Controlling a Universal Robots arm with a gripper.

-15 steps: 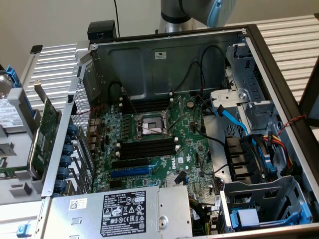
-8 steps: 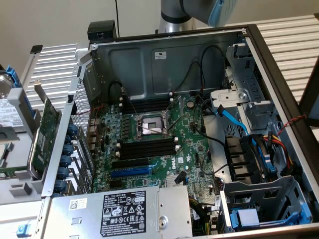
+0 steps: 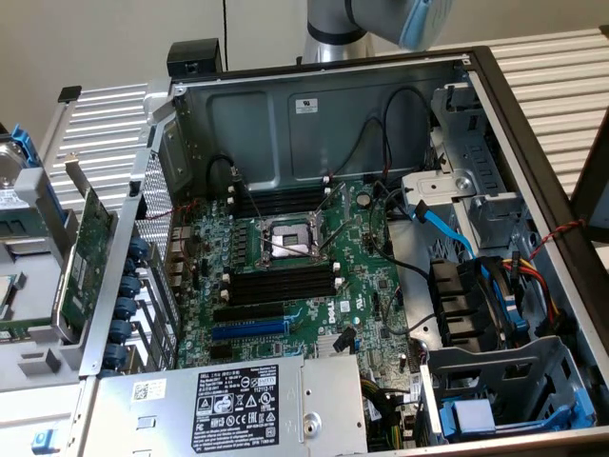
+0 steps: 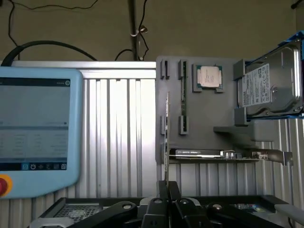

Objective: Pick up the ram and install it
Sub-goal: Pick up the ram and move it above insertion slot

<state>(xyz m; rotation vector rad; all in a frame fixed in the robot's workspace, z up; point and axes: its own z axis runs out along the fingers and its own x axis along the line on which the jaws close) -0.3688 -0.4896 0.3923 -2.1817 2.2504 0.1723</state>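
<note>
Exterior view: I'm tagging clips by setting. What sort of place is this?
Probably a robotics lab bench for PC assembly: an open computer case with its motherboard bared, a processor and hard drive on a grey holder, a teach pendant.

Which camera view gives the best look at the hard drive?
The wrist view: the hard drive turns its labelled face to the camera, nearly whole. The exterior view catches just a cropped part of the drive at that view's left edge.
</note>
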